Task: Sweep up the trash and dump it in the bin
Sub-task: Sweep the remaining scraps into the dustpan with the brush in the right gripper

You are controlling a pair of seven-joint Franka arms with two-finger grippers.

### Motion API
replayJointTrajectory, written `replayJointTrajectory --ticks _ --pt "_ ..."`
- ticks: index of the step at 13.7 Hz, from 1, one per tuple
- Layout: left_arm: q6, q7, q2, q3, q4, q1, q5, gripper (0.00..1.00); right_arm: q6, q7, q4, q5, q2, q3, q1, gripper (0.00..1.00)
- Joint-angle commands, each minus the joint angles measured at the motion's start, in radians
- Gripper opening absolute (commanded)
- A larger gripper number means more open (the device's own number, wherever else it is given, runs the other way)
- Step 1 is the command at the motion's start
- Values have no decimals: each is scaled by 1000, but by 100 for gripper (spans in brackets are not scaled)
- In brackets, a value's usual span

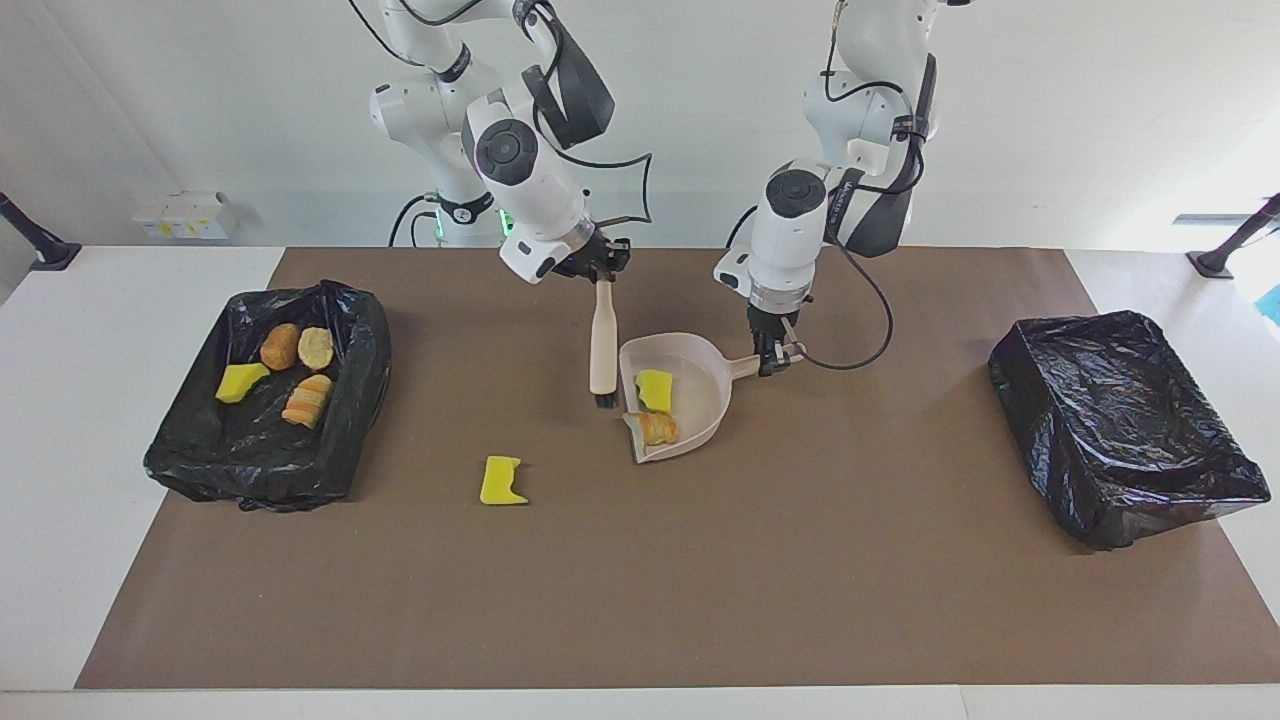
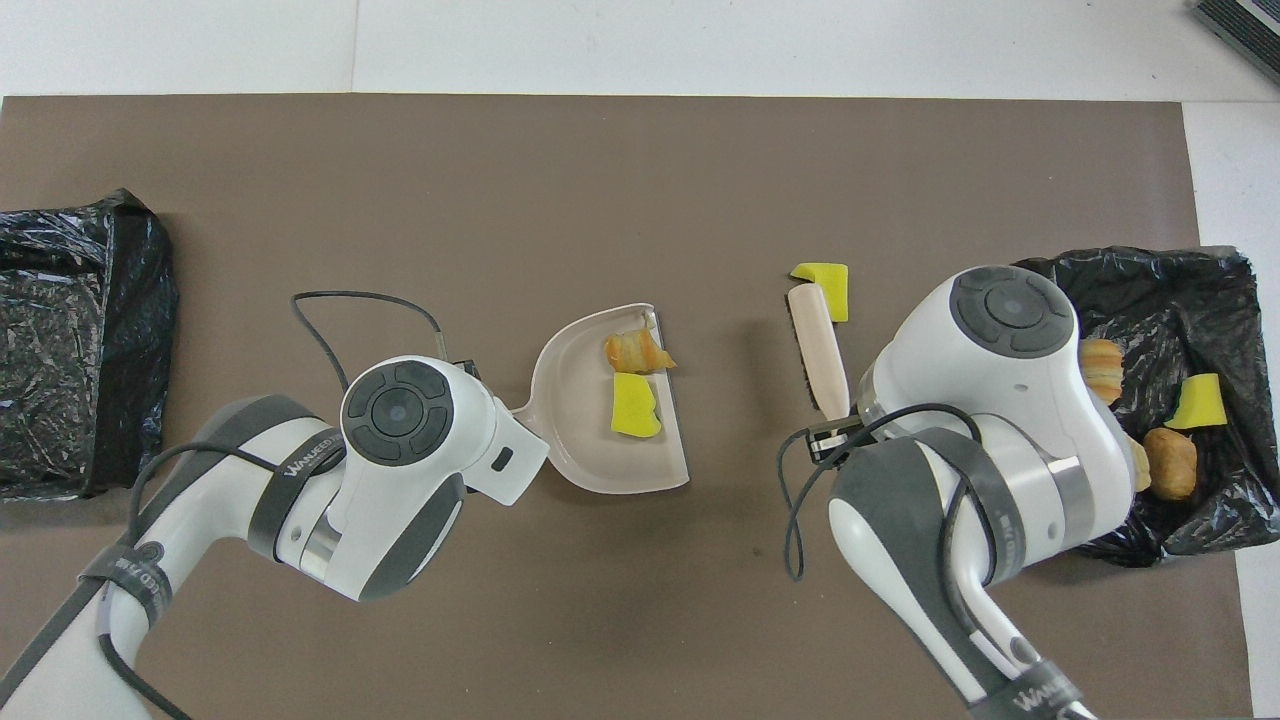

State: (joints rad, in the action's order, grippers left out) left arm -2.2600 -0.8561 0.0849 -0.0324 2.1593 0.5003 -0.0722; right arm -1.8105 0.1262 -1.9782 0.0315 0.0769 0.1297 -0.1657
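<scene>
1. The left end effector (image 1: 775, 358) is clenched on the handle of the dustpan (image 1: 700, 385); the pan is at the middle of the worktop (image 1: 700, 580), and I cannot tell whether it rests on it or is just above it.
2. In the pan there are two pieces of trash; a yellow chunk (image 1: 655, 390) and an orange lump (image 1: 658, 428); the lump is at the pan's open edge.
3. The right end effector (image 1: 600, 272) grasps the top of the brush (image 1: 603, 345); the brush hangs at a slant, bristles down, just beside the pan on the side toward the right arm's end.
4. One loose chunk (image 1: 502, 481) lies on the worktop, farther from the robots than the brush and apart from the pan.
5. The open bin (image 1: 355, 430), with a black bag, stands at the right arm's end; it holds four pieces; a bin chunk (image 1: 240, 382), two round lumps (image 1: 281, 346) side by side, and a striped lump (image 1: 308, 400).
6. A second bin (image 1: 1120, 440) at the left arm's end is covered with black plastic.
</scene>
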Motion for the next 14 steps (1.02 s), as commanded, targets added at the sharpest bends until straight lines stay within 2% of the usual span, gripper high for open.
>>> replayJointTrajectory --ticks 1,3,6,8,11,14 --pt "16 23 27 -3 -47 -22 14 0 17 -49 178 196 168 14 18 0" --pt "74 41 24 -1 -71 -26 22 0 0 -100 209 338 216 15 35 0" --pt "160 132 22 -1 -95 -37 38 0 -56 -112 219 343 257 16 40 0" --pt "184 178 15 -1 -90 -28 37 0 -41 -106 205 328 259 18 32 0" --pt "189 177 7 -1 -72 -23 34 0 32 -73 173 32 233 21 0 0" --pt "165 169 10 -3 -62 -3 34 0 40 -42 125 -125 196 27 -72 0"
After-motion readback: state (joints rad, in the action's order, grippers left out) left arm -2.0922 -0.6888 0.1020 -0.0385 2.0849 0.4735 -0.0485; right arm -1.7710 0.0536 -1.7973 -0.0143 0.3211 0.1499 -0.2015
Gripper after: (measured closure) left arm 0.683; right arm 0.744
